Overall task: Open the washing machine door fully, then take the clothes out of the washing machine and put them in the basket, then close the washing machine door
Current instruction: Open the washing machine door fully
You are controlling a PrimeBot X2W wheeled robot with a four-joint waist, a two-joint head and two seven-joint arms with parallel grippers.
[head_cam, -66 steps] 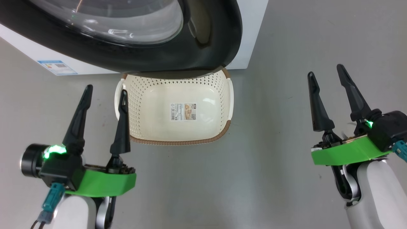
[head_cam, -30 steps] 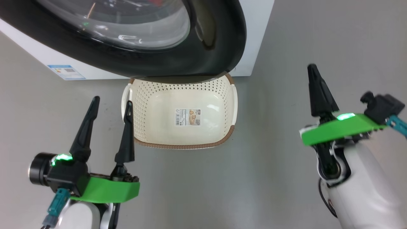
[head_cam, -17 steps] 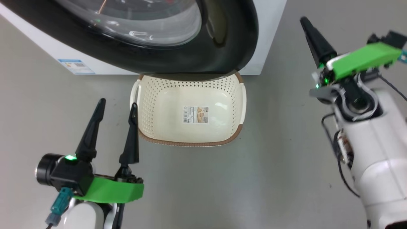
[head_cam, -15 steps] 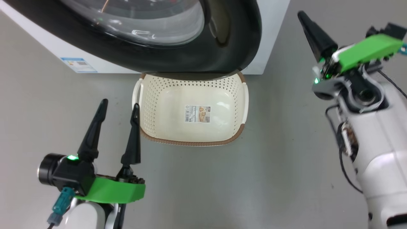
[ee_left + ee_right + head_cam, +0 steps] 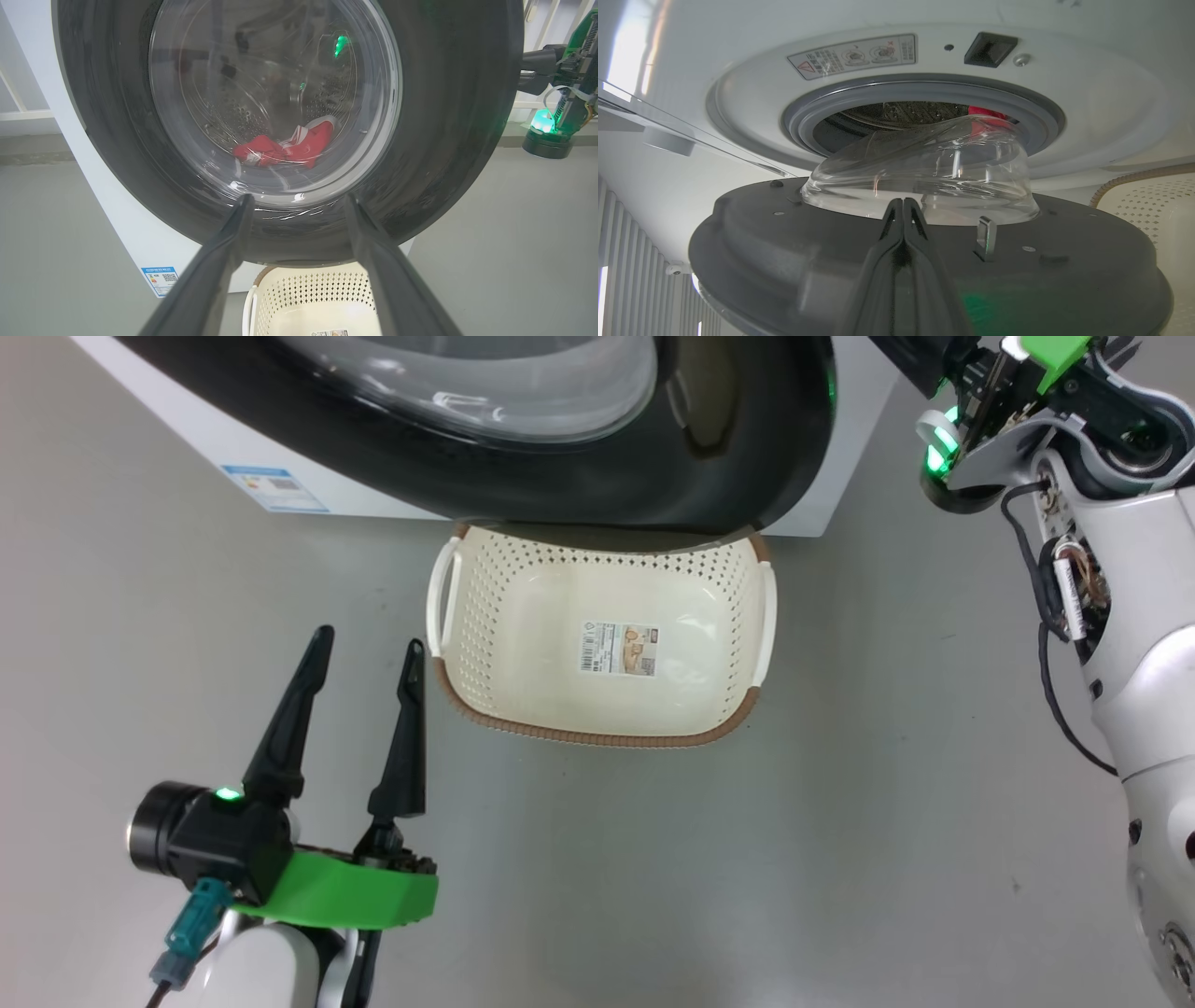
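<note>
Right wrist view: right pincer [image 5: 903, 201] closed beside ajar washing machine door [image 5: 784, 252].

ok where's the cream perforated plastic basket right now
Head view, centre: the cream perforated plastic basket stands on the grey floor, far edge under the glossy black round door, right of the left gripper.

A glossy black rim is shown on the large round glass washing machine door [image 5: 444, 140]. White stripes are borne by the soft red clothes [image 5: 289, 147]. The boxy washing machine [image 5: 126, 224] is coloured white, and the perforated plastic basket [image 5: 485, 644] cream, rimmed in woven brown.
</note>
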